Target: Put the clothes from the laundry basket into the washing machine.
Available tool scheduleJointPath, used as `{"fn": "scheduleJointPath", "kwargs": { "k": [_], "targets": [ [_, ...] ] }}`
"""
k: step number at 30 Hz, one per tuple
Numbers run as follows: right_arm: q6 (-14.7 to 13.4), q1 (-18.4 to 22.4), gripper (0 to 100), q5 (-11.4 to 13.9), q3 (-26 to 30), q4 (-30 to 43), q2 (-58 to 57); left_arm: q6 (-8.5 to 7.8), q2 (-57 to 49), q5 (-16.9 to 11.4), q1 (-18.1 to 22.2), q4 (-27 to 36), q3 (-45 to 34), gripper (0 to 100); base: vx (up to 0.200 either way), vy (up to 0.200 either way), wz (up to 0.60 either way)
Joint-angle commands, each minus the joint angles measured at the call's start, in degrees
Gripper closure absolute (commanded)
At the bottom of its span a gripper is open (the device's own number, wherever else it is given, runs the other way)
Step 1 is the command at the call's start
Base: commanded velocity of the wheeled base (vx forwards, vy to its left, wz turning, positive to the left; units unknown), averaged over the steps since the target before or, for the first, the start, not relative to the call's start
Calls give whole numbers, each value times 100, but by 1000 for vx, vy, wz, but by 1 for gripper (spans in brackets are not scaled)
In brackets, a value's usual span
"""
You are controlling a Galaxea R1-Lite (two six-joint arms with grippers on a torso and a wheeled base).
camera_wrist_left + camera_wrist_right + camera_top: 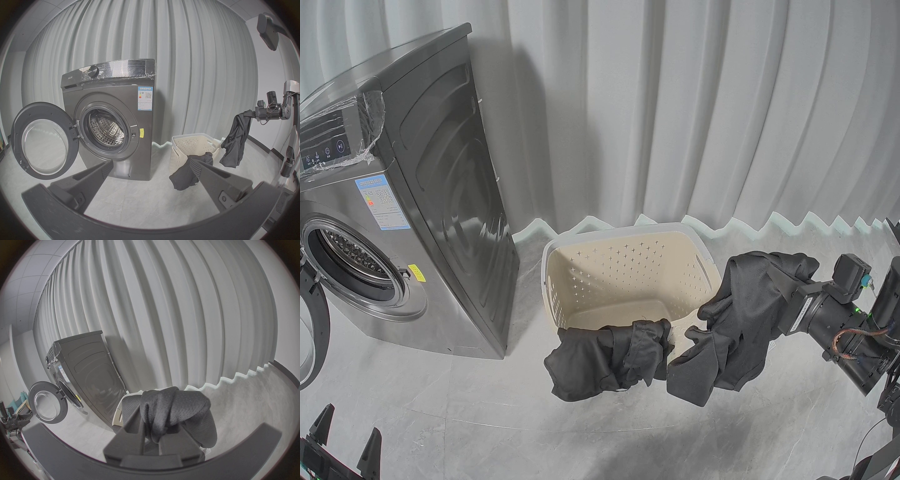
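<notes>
Where the head view's lower edge cuts it off, the left pincer hangs low at the robot's left over the pale marbled floor, its two black fingers spread wide apart with bare floor between them. Farther out, a crumpled dark grey garment is draped over the near rim of the cream plastic laundry basket. Most of it hangs down the outside wall toward the floor, and it hides the near part of the basket's bottom. Whether its lowest fold touches the floor cannot be told.

At the robot's right, the right pincer is clamped narrow on a fold of a second dark garment, a mesh-textured cloth. In the head view its fingertips are buried under the bunched fabric. This garment is lifted and hangs in long folds by the basket's right rim, clear of the floor as the left wrist view shows. Whether it brushes the rim is hard to make out.

The basket stands upright on the floor, its walls pierced with small cross-shaped holes. Just beside it, to its left, stands the grey front-loading washing machine, with its round door swung wide and its steel drum showing. In the head view the door is cut off at the left edge. Behind everything hangs a white pleated curtain.
</notes>
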State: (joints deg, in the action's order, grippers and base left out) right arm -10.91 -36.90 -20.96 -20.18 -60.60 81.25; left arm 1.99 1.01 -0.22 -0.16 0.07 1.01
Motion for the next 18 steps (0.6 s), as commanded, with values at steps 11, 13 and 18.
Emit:
{"fn": "scheduleJointPath", "kwargs": {
  "k": [11,13,18],
  "targets": [
    [-8,-54,100,13,110,-22,-13,12,-101,-4,-2,1,-84,0,0,200,0],
    [-8,-54,100,13,110,-22,-13,3,-101,-4,-2,1,-84,0,0,200,0],
    [-8,-54,100,13,110,-31,-39,3,-101,-4,-2,1,-84,0,0,200,0]
  ]
}}
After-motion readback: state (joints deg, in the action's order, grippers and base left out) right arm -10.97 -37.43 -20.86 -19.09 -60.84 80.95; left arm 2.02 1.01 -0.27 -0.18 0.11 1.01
